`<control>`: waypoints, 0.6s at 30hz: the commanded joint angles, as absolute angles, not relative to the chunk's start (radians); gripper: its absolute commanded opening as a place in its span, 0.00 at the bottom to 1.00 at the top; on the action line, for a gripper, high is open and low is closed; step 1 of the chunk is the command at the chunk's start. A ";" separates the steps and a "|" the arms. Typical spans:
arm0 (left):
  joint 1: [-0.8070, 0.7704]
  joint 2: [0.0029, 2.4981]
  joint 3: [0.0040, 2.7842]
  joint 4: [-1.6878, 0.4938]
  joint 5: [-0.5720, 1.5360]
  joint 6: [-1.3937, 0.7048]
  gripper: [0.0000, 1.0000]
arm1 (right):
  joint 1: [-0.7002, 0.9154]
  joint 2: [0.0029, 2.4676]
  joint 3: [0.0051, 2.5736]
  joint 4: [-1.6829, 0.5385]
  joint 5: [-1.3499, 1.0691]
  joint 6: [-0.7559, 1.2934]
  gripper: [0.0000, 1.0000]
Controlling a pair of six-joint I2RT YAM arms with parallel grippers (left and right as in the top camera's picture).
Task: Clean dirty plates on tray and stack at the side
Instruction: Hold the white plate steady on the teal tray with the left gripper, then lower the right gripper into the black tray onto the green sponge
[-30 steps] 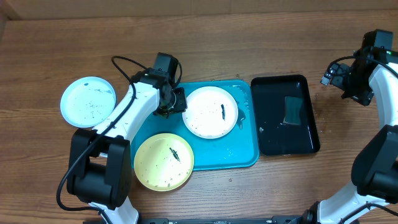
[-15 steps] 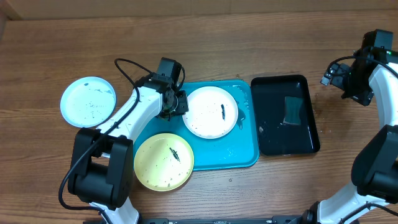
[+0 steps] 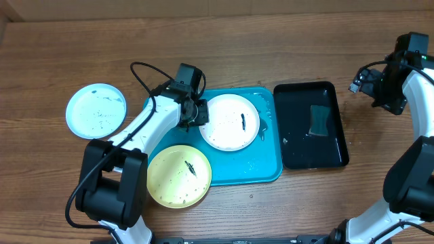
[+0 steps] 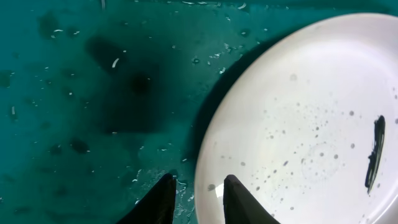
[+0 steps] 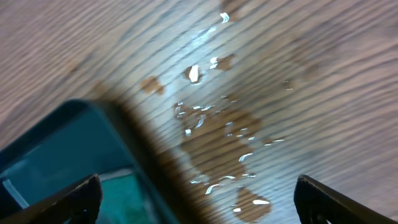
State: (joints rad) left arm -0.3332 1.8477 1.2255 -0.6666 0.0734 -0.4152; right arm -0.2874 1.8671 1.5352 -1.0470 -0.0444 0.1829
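The left claw is set astride the rim of the white plate, fingers close together; a firm clamp cannot be told. The plate is laid on the teal tray. The right claw is held wide apart over the wet table.

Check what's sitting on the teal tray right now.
The white plate lies fully on the teal tray, the left gripper straddling its rim. The yellow-green plate overhangs the tray's near-left corner. Water beads show; anything beneath the plates is covered.
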 commanded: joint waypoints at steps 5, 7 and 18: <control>-0.355 1.846 1.195 -0.667 0.074 -0.392 0.28 | -0.290 1.844 1.557 -1.139 -0.329 0.187 1.00; -0.355 1.846 1.184 -0.660 0.070 -0.392 0.28 | -0.285 1.844 1.557 -1.155 -0.338 0.186 1.00; -0.355 1.848 1.164 -0.630 0.070 -0.392 0.24 | -0.146 1.844 1.532 -1.199 -0.175 0.157 0.85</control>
State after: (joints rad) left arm -0.3473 1.8477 1.1728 -0.6346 0.0734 -0.4114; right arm -0.1944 1.8671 1.5352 -1.1988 -0.2409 0.1684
